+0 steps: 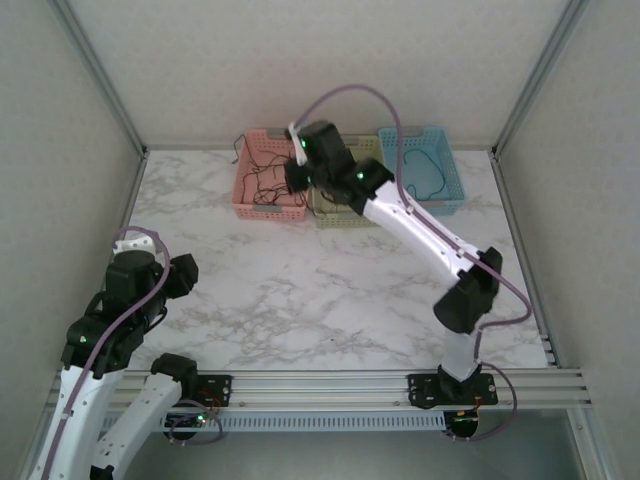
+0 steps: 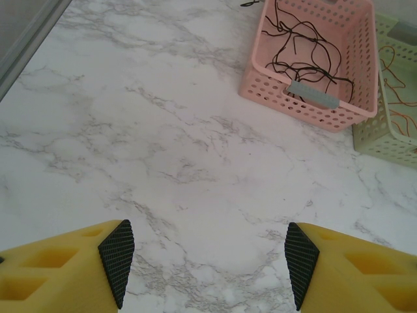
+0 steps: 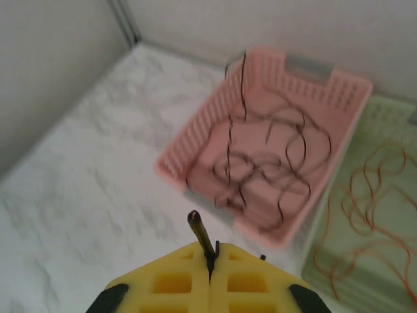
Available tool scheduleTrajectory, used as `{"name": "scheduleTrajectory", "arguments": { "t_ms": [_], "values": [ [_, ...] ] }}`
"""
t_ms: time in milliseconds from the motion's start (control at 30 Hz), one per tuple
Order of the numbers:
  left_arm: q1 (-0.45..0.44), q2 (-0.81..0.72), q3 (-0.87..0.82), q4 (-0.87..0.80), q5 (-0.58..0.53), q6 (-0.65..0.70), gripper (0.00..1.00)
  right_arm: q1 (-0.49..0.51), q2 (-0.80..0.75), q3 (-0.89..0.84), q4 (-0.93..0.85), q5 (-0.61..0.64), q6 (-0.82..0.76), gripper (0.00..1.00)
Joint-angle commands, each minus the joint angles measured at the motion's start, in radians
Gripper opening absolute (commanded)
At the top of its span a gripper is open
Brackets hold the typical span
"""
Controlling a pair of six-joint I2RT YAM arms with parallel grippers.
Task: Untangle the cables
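Poking from clamped right gripper (image 3: 210,255): black cable (image 3: 197,226).

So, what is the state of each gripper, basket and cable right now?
left gripper: open, empty.
right gripper: shut on black cable end.
pink basket: holds tangled black cables.
green basket: holds loose orange cables.
blue basket: holds a blue cable.

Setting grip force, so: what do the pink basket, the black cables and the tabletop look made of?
The pink basket: moulded plastic, matte, perforated walls. The black cables: thin wire, probably rubber-sheathed, lying in loose loops. The tabletop: marble-patterned, smooth; possibly laminate.
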Motion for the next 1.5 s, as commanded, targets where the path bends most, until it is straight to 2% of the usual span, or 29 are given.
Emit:
{"name": "scheduleTrajectory", "arguments": {
  "t_ms": [0, 133, 200, 367, 433, 600, 1067, 1100, 1133, 1167, 1200, 1267, 1400, 1467],
  "values": [
    [0.009, -0.002, -0.012, 0.016, 0.016, 0.009, 0.65, -0.044, 0.231, 0.265, -0.047, -0.029, 0.076, 0.00],
    [0.009, -0.004, -0.013, 0.016, 0.013, 0.006, 0.65, -0.074, 0.531, 0.746, -0.131, -0.056, 0.096, 0.00],
    [0.009, -0.004, -0.013, 0.017, 0.012, 0.007, 0.65, -0.084, 0.610, 0.833, -0.090, -0.054, 0.106, 0.00],
    [0.009, 0.003, -0.014, 0.018, 0.017, 0.008, 0.65, -0.101, 0.611, 0.669, 0.145, -0.056, 0.140, 0.00],
    [0.009, 0.004, -0.015, 0.019, 0.018, 0.009, 0.65, -0.104, 0.630, 0.657, 0.195, -0.065, 0.146, 0.00],
    [0.009, 0.005, -0.014, 0.020, 0.019, 0.008, 0.65, -0.111, 0.701, 0.701, 0.212, -0.072, 0.154, 0.00],
    [0.009, 0.008, -0.016, 0.019, 0.016, 0.006, 0.66, -0.147, 0.757, 0.662, 0.222, -0.129, 0.233, 0.00],
    [0.009, 0.010, -0.016, 0.019, 0.017, 0.007, 0.66, -0.147, 0.760, 0.662, 0.220, -0.130, 0.232, 0.05],
    [0.009, 0.010, -0.016, 0.020, 0.017, 0.006, 0.66, -0.146, 0.762, 0.662, 0.220, -0.133, 0.227, 0.29],
    [0.009, 0.011, -0.016, 0.019, 0.018, 0.006, 0.66, -0.146, 0.763, 0.664, 0.219, -0.139, 0.215, 0.47],
    [0.009, 0.013, -0.016, 0.019, 0.019, 0.007, 0.66, -0.147, 0.762, 0.667, 0.212, -0.141, 0.204, 0.55],
    [0.009, 0.023, -0.011, 0.019, 0.030, 0.007, 0.67, -0.146, 0.751, 0.694, 0.176, -0.137, 0.174, 0.63],
    [0.010, 0.100, 0.039, 0.021, 0.068, -0.015, 0.67, -0.147, 0.669, 0.706, 0.109, -0.115, 0.096, 0.64],
    [0.010, 0.172, 0.087, 0.072, 0.136, -0.047, 0.68, -0.147, 0.604, 0.692, 0.046, -0.110, 0.066, 0.63]
  ]
}}
